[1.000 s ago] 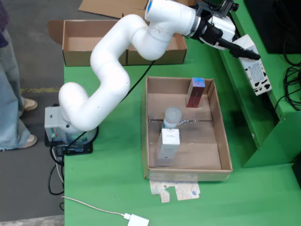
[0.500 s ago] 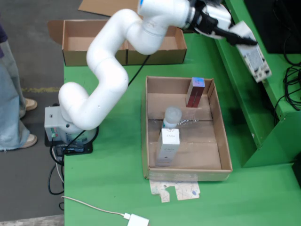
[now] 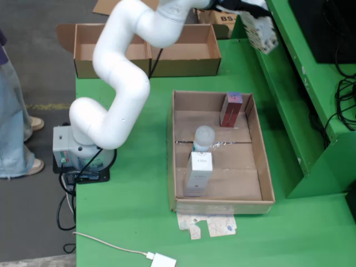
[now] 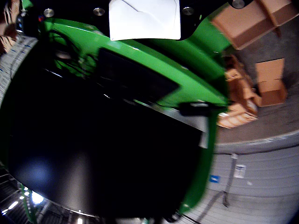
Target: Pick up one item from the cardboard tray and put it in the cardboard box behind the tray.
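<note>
You see the arm point(image 3: 125, 72) reaching to the far right, where its hand point(image 3: 253, 16) carries a white box point(image 3: 260, 32) high above the worktop point(image 3: 133, 211), right of the cardboard box point(image 3: 147, 51), though how wide the hand is you cannot tell, while the tray point(image 3: 267, 183) holds a red box point(image 3: 231, 109).

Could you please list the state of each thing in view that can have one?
Cardboard tray: open, holds three items.
Red box: upright, in the tray's far compartment.
White box: upright in the near compartment.
Cardboard box: open, looks empty.
Gripper: raised, carrying a white patterned item.
</note>
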`<move>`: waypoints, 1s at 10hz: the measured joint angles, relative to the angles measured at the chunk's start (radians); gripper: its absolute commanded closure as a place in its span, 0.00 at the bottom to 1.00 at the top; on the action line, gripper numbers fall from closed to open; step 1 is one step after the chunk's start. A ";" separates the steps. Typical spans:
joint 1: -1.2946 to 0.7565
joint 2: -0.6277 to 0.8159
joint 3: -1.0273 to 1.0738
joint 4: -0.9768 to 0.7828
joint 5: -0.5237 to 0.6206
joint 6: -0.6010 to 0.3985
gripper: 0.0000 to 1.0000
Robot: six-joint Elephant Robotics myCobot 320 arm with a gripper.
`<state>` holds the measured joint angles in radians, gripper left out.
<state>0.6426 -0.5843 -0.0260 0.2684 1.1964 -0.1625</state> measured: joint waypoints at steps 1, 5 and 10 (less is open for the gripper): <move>0.043 0.046 0.000 -0.042 0.041 0.005 1.00; 0.235 0.153 0.005 -0.235 0.164 0.052 1.00; 0.454 0.204 0.005 -0.454 0.144 0.129 1.00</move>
<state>1.0968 -0.3803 -0.0215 -0.1855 1.3406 -0.0337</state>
